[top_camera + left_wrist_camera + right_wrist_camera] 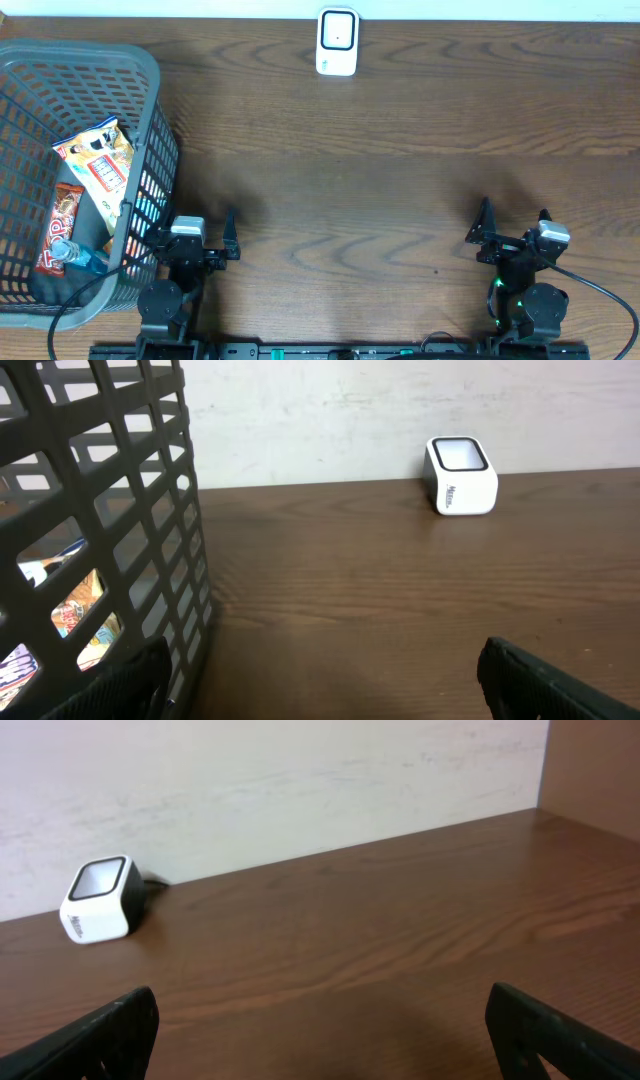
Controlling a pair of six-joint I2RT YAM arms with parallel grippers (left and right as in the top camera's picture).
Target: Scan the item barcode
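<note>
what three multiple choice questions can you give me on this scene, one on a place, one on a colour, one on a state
1. Where does the white box-shaped barcode scanner stand?
A. Inside the basket
B. At the far edge of the dark wooden table, by the wall
C. Between the right gripper's fingers

2. What colour is the plastic lattice basket at the left of the table?
A. Red
B. White
C. Grey

3. How do the left gripper and the right gripper stand?
A. Both open, holding nothing
B. Both shut on snack packets
C. Left shut on the scanner, right open

Answers:
1 B: the overhead view shows it at the back, against the wall.
2 C: its lattice walls are grey in the overhead and left wrist views.
3 A: each wrist view shows the fingers spread wide, with bare table between them.
</note>
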